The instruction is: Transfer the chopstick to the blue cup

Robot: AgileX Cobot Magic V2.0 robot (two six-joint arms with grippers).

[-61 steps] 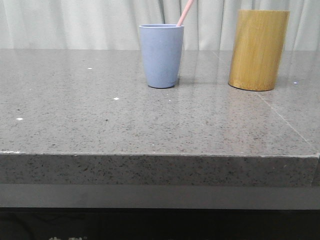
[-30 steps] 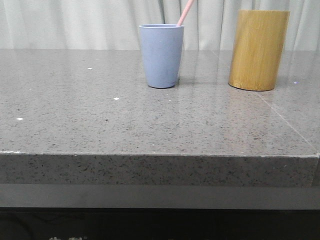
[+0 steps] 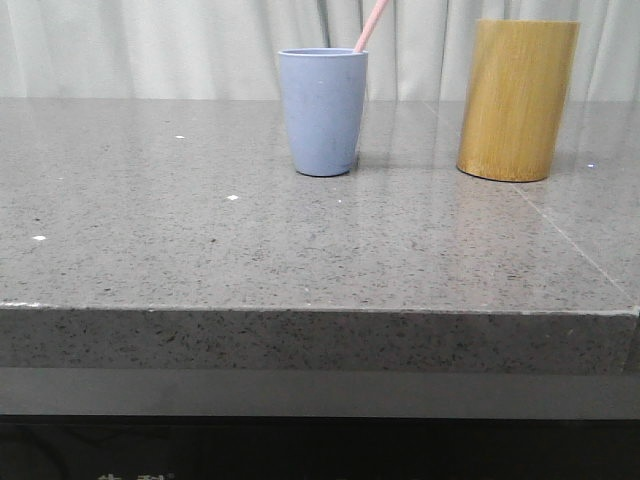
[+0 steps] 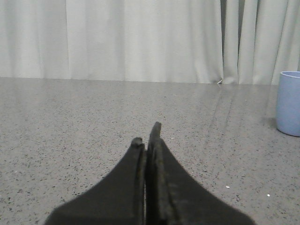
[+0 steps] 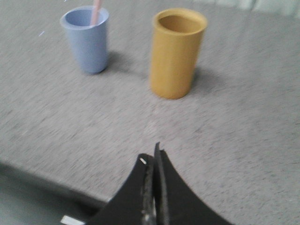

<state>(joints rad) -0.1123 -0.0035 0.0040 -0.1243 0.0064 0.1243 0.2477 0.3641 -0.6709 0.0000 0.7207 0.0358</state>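
The blue cup (image 3: 323, 112) stands upright at the back middle of the table. A thin pale pink chopstick (image 3: 370, 24) leans out of it to the right; only its upper end shows. The cup also shows in the right wrist view (image 5: 86, 39), with the chopstick (image 5: 96, 10) inside, and at the edge of the left wrist view (image 4: 288, 103). My left gripper (image 4: 146, 136) is shut and empty, low over the table, well away from the cup. My right gripper (image 5: 151, 153) is shut and empty, near the table's front edge, short of both cups. Neither gripper shows in the front view.
A taller tan bamboo cylinder (image 3: 516, 100) stands upright to the right of the blue cup; it also shows in the right wrist view (image 5: 176, 52) with its inside looking empty. The grey stone table (image 3: 300, 250) has a front edge near me. Pale curtains hang behind.
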